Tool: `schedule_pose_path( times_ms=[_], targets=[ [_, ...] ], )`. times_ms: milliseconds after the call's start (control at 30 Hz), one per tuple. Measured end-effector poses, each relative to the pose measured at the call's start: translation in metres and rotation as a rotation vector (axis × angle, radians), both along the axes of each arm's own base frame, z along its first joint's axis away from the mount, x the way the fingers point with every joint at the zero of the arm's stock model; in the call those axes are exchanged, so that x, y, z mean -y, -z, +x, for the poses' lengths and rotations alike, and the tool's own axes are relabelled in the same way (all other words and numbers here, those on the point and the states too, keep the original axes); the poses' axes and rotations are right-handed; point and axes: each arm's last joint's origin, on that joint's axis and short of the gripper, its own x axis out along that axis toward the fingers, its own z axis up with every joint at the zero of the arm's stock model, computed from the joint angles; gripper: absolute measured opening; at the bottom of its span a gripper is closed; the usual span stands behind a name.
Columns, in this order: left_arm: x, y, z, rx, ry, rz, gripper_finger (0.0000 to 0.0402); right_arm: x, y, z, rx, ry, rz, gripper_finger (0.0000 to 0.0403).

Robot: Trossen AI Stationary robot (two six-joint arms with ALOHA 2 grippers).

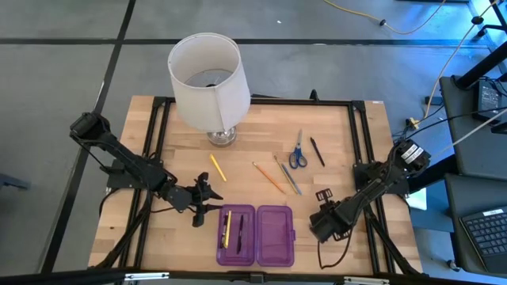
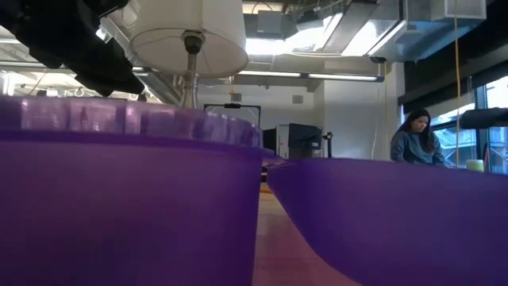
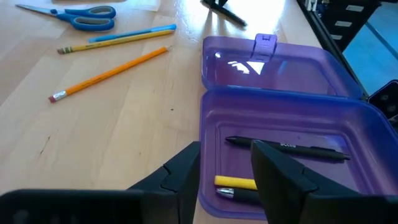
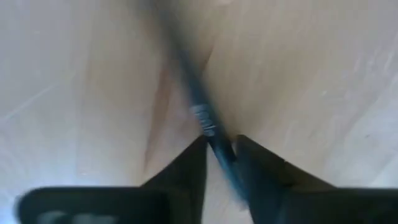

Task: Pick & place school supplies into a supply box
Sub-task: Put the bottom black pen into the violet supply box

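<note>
The purple supply box lies open near the table's near edge. Its left half holds a yellow pencil and a dark pen; the right half is bare. My left gripper hovers open at the left half's outer rim. My right gripper, right of the box, is shut on a slim dark pen. A yellow pencil, an orange pencil, a second yellow pencil with a blue pen or pencil beside it, blue-handled scissors and another dark pen lie flat on the wood. My right gripper pinches the slim dark pen between its two fingers. The pen runs forward out of the gap, roughly along the fingers, with the wooden table top close behind it. Whether the pen's far end rests on the wood, I cannot tell.
A white-shaded lamp stands at the table's far left, behind the loose supplies. Black frame rails run along the table's sides. In the low view, a person sits in the room beyond the table.
</note>
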Motion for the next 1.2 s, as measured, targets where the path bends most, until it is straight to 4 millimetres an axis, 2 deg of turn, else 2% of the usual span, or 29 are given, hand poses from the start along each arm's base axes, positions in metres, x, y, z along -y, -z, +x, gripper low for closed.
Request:
schedule_pose_path(
  times_ms=[133, 333, 567, 733, 933, 1067, 1200],
  targets=[
    [0.000, 0.000, 0.000, 0.000, 0.000, 0.000, 0.0132, 0.000, 0.000, 0.000, -0.004, 0.007, 0.001, 0.0024],
    [0.000, 0.000, 0.000, 0.000, 0.000, 0.000, 0.0130, -0.004, -0.009, 0.004, -0.013, 0.100, -0.029, 0.0036],
    [0.000, 0.000, 0.000, 0.000, 0.000, 0.000, 0.0130, -0.020, -0.046, 0.026, 0.144, 0.048, -0.053, 0.0027],
    [0.000, 0.000, 0.000, 0.002, 0.001, -0.002, 0.0130, -0.031, -0.082, 0.054, 0.386, -0.151, -0.130, 0.0032],
    [0.000, 0.000, 0.000, 0.004, 0.001, -0.004, 0.0130, -0.029, -0.118, 0.101, 0.627, -0.430, -0.124, 0.0037],
    [0.000, 0.000, 0.000, 0.004, 0.001, -0.004, 0.0130, -0.019, -0.121, 0.132, 0.739, -0.595, -0.114, 0.0035],
    [0.000, 0.000, 0.000, 0.003, 0.002, -0.003, 0.0132, -0.013, -0.106, 0.162, 0.806, -0.795, -0.044, 0.0039]
  ],
)
